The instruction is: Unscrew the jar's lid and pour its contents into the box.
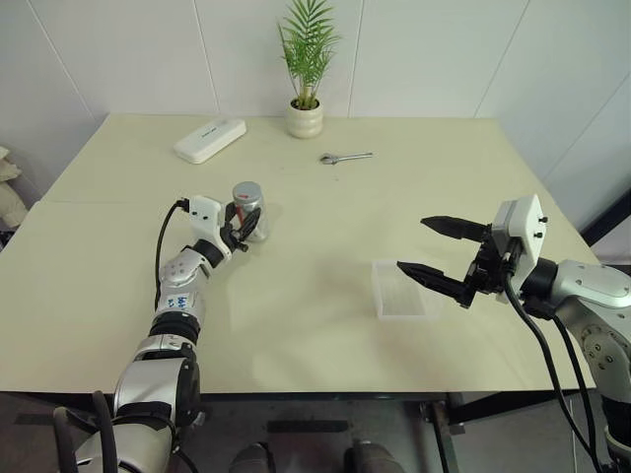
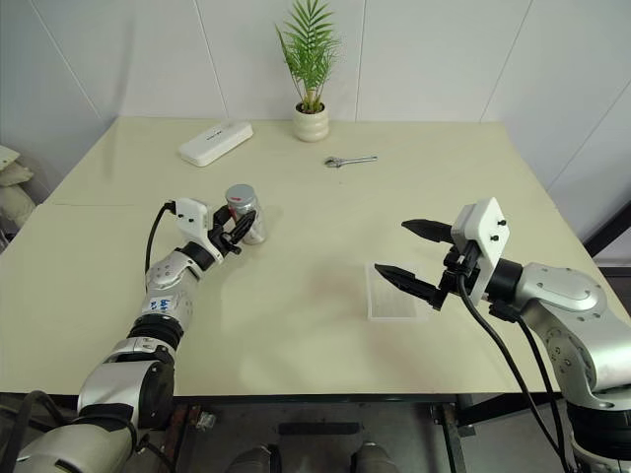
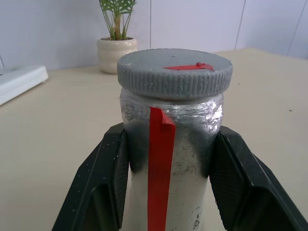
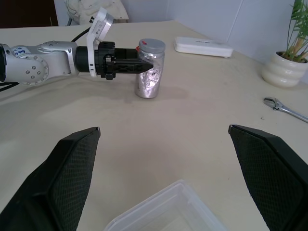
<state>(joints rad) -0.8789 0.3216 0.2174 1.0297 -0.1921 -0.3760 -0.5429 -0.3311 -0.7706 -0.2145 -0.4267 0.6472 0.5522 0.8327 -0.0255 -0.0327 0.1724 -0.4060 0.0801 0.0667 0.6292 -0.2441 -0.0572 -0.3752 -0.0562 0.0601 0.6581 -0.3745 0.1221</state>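
The box (image 1: 406, 292) sits near the bench's (image 1: 315, 335) front edge, just below the right pincer (image 1: 434, 251), whose fingers are spread wide and hold nothing. Farther back on the left, the left pincer (image 1: 244, 225) pinches the upright jar (image 1: 248, 210), the lid (image 3: 174, 72) on it.

Silver-grey jointed arms with black bands and trailing black cables end in white wrist blocks and black two-fingered grippers.
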